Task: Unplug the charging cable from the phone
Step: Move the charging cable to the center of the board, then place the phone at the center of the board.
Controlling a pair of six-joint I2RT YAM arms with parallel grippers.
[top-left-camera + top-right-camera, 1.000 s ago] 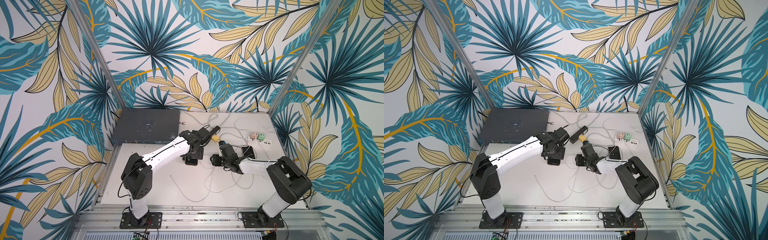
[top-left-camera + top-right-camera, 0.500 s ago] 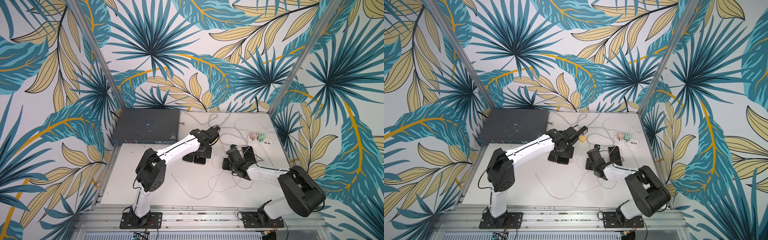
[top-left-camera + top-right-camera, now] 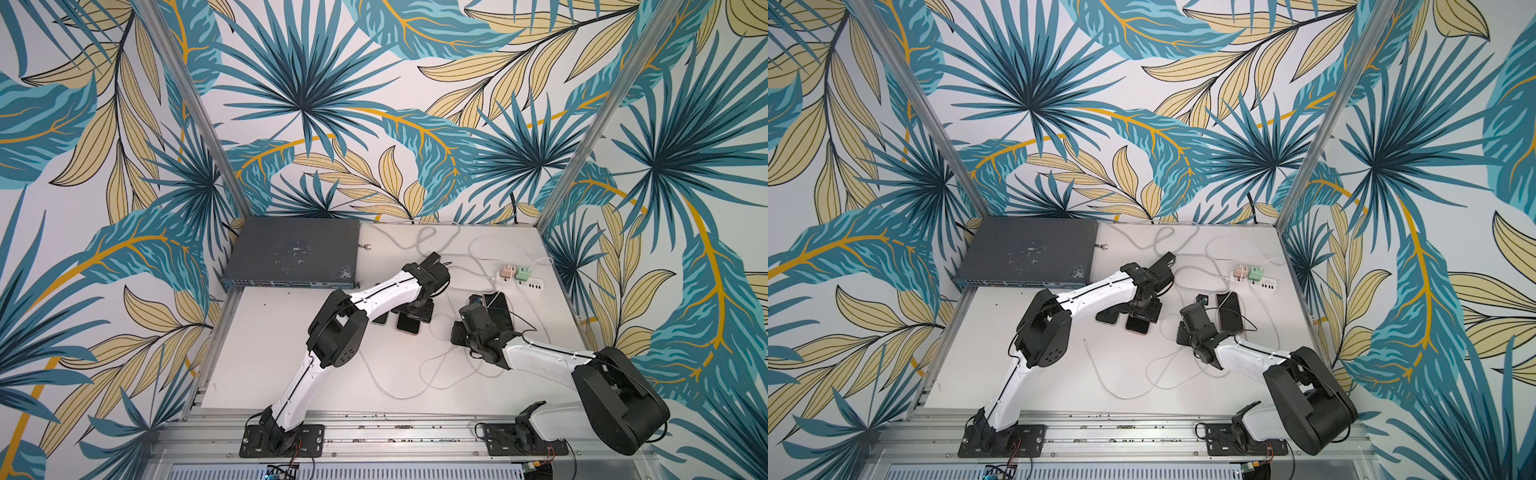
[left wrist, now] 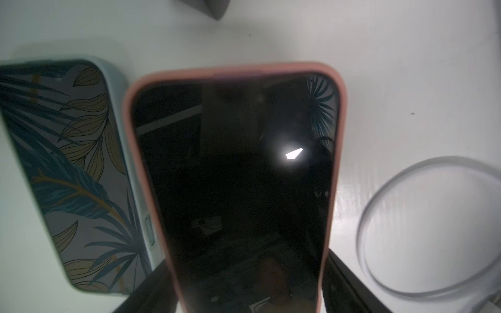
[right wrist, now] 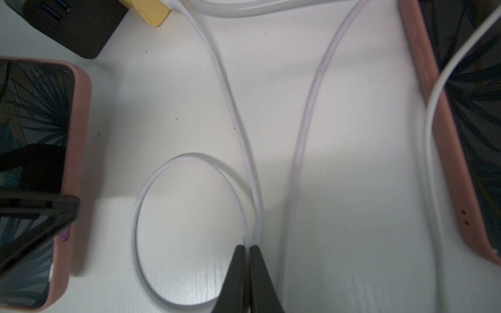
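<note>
- Wallpaper (image 3: 307, 104) printed with large teal and yellow palm leaves covers the walls around a smooth white table (image 3: 291, 361), seen from above in both top views.
- A flat, dark grey metal box (image 3: 291, 253) with a scuffed top sits in the back corner on the left arm's side.
- A long white plastic power strip (image 3: 528, 286) lies near the back on the right arm's side. A small pink charger (image 3: 507, 271) and a green charger (image 3: 523, 273) stand in it side by side.
- Near the middle of the table lies the phone (image 4: 235, 162), face up. It is a flat slab with rounded corners, a glossy black screen and a matte pink case.
- The left gripper (image 4: 246, 260) straddles this phone. Its black jaws press on the two long pink edges and grip it across its width.
- Just beside it lies a second phone (image 4: 67, 162) in a pale blue case, its shiny screen mirroring the leaf pattern.
- The right gripper (image 5: 245, 250) is close to the pink phone. Its pointed black jaws are closed tight on the thin, round white charging cable (image 5: 238, 127), pinching two strands where a loop meets.
- The cable's plug end is hidden, so I cannot tell whether it sits in the phone.
- A third phone (image 5: 461, 195), also in a pink case, lies near the right gripper with a white cord draped across its screen.
</note>
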